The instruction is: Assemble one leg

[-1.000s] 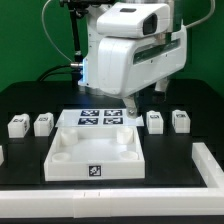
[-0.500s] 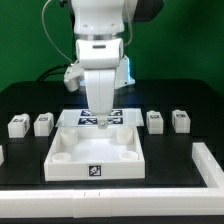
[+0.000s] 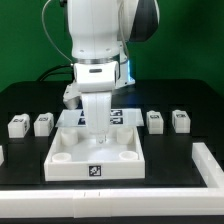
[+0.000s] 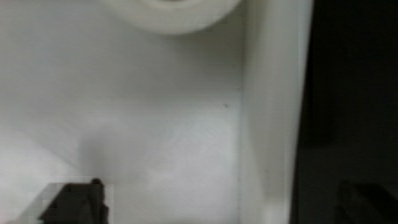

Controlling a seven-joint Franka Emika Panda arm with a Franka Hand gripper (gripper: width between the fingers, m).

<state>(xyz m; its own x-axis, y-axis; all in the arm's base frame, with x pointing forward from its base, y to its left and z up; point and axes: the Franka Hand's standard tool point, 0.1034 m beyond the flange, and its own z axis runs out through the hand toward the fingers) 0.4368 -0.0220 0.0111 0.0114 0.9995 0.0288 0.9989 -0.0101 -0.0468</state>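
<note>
Four small white legs with marker tags stand on the black table: two at the exterior view's left [image 3: 17, 126] [image 3: 43, 124] and two at its right [image 3: 155, 122] [image 3: 180, 121]. My gripper [image 3: 97, 134] is low over the far part of the large white tray-like piece [image 3: 95, 168], away from every leg. In the wrist view my gripper [image 4: 219, 205] is open and holds nothing. One dark fingertip [image 4: 75, 203] is over the tray's floor and the other is over the black table beyond the tray's wall [image 4: 276, 110]. A round corner socket [image 4: 169, 14] lies ahead.
The marker board [image 3: 128, 114] lies behind the tray, partly hidden by my arm. A white raised piece [image 3: 211, 166] sits at the table's front on the exterior view's right. Another white bit [image 3: 2, 154] shows at the left edge.
My arm has turned its wrist, swung toward the exterior view's left and come down over the tray's far part. The legs and the tray have not moved.
</note>
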